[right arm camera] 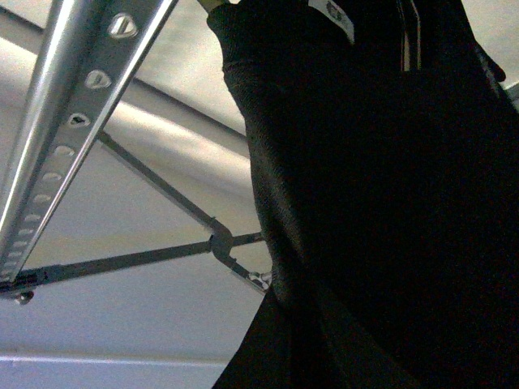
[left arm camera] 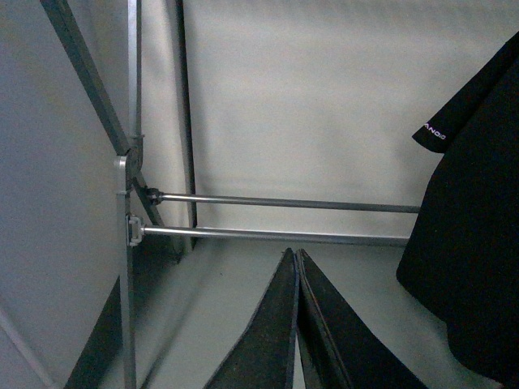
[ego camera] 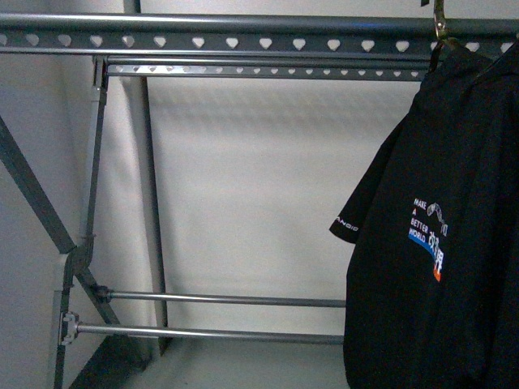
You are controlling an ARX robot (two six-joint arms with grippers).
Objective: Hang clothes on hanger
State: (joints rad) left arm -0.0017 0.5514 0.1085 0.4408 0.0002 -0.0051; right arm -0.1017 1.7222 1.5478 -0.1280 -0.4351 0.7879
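The black T-shirt (ego camera: 442, 243) with white "MAKE A BETTER WORLD" print hangs at the right, its top up at the grey drying rack's heart-holed top rail (ego camera: 243, 40). A small hook (ego camera: 439, 24) shows above its collar. The shirt also shows in the left wrist view (left arm camera: 478, 243) and fills the right wrist view (right arm camera: 381, 203). My right gripper is shut on the black T-shirt; its jaws are buried in dark cloth. My left gripper (left arm camera: 295, 255) is shut and empty, low, left of the shirt. Neither arm shows in the front view.
The rack's crossed legs (ego camera: 49, 219) stand at the left. Two lower horizontal bars (ego camera: 219, 300) cross behind the shirt, seen also in the left wrist view (left arm camera: 276, 235). A second heart-holed rail (ego camera: 268, 71) runs behind the top one. A pale wall lies behind.
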